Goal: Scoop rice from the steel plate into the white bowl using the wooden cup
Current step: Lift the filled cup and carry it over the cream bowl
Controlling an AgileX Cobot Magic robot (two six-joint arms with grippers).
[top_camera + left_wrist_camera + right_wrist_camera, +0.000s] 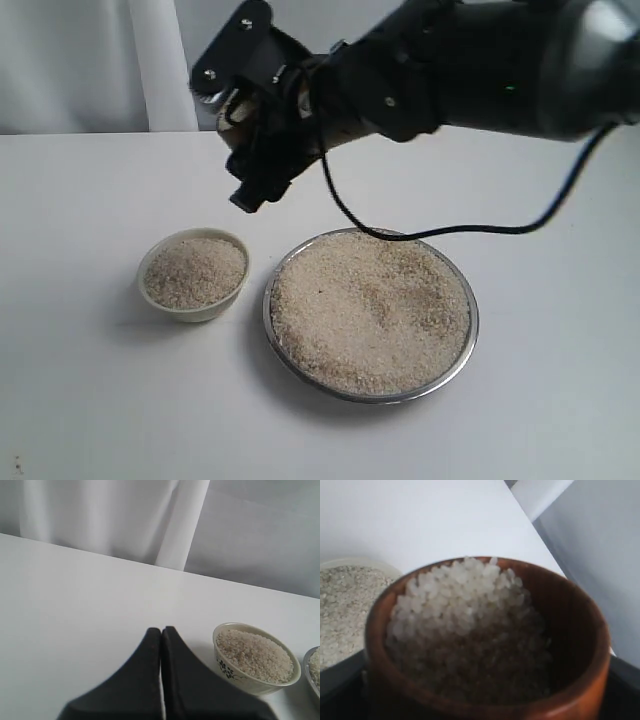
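Note:
The steel plate lies right of centre, holding a wide layer of rice. Left of it stands the white bowl, nearly full of rice. My right gripper hangs in the air behind and above the bowl, shut on the wooden cup. The cup is tilted and filled with rice; in the exterior view the gripper mostly hides it. My left gripper is shut on nothing, in the air over the table left of the bowl.
A black cable droops from the right arm over the plate's far rim. The plate's edge shows beside the bowl in the left wrist view. White curtains hang behind the table's far edge.

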